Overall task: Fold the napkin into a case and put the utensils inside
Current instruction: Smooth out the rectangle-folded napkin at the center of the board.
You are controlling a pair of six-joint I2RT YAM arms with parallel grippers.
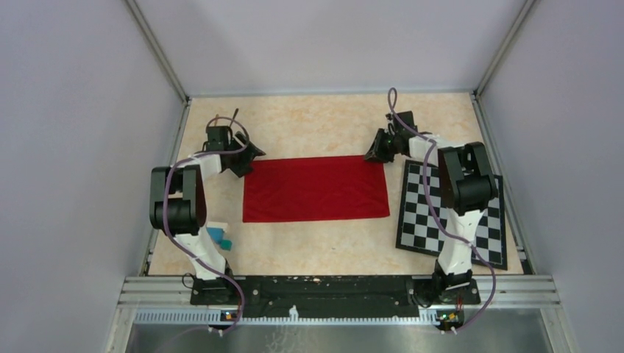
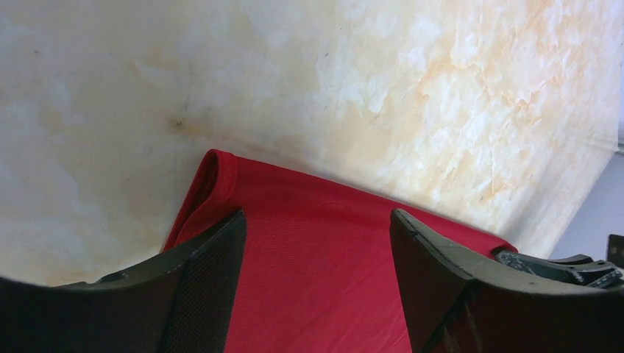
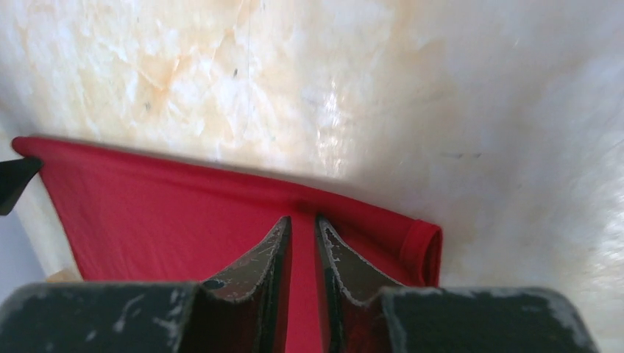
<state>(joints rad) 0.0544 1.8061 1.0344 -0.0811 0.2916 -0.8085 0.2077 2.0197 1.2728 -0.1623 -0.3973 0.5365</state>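
From above, the napkin [image 1: 316, 189], a flat red cloth rectangle, lies on the marbled cream table [image 1: 316, 121] beside the chequered mat [image 1: 421, 215]; left wrist: the left claw [image 2: 318, 220] gapes released over its hemmed corner; right wrist: the right claw [image 3: 303, 222] is almost clenched, grasp unclear.

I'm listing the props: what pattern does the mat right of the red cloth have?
Black-and-white checks on the mat; the top view shows it best.

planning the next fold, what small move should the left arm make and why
Probably lower and close the left gripper on the far left corner of the napkin: its jaws stand open over that corner, gripping nothing yet.
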